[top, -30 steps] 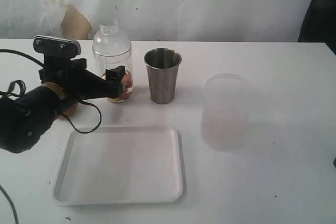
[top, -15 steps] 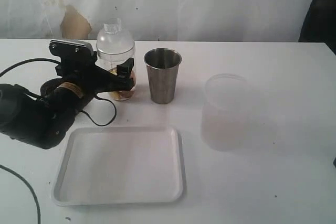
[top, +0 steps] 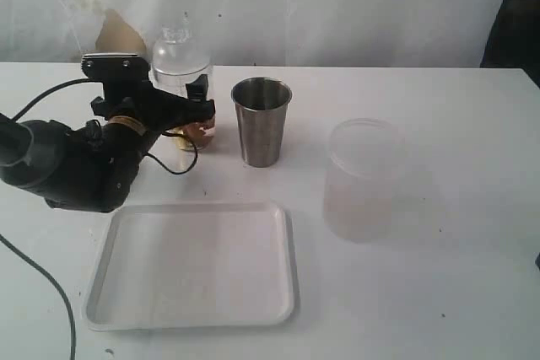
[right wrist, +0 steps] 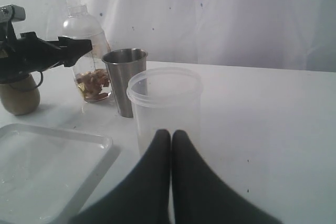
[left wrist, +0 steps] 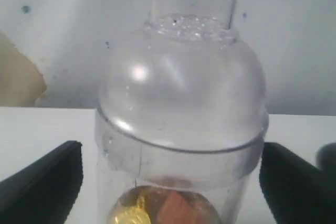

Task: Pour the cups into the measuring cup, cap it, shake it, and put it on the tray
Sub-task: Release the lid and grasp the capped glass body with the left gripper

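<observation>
**Two end effectors: one open around the capped cup, one closed by the frosted cup**

Nearest the exterior camera lies the tray [top: 190, 319], flat on the counter [top: 456, 124] with its low rim free on all four sides. A black cable [top: 42, 280] trails over the counter just beside its left edge.

The right end effector [right wrist: 171, 139] has its fingers pressed together and carries nothing. The frosted cup [top: 363, 179] stands straight ahead of its tips, very close; the right wrist view does not show whether they touch. To the right of that cup the counter runs wide and bare to its edge.

Farther back, the steel tumbler [top: 261, 121] stands upright, with a gap between it and the frosted cup. The left arm crosses above the tray's far left corner. The wooden cup [right wrist: 20, 97] sits below this arm, seen only from the right wrist view.

Just left of the tumbler, the left end effector [top: 201, 100] is spread wide around the measuring cup [top: 181, 94], one finger [left wrist: 47, 182] on each side. The cap [top: 179, 48] sits on top. Brown and golden pieces [left wrist: 157, 208] lie in the bottom. Only a narrow gap separates the measuring cup from the tumbler, the closest obstacle on that side. Whether its base rests on the counter cannot be told.

Behind everything a white wall [top: 354, 6] closes off the counter's far edge.
</observation>
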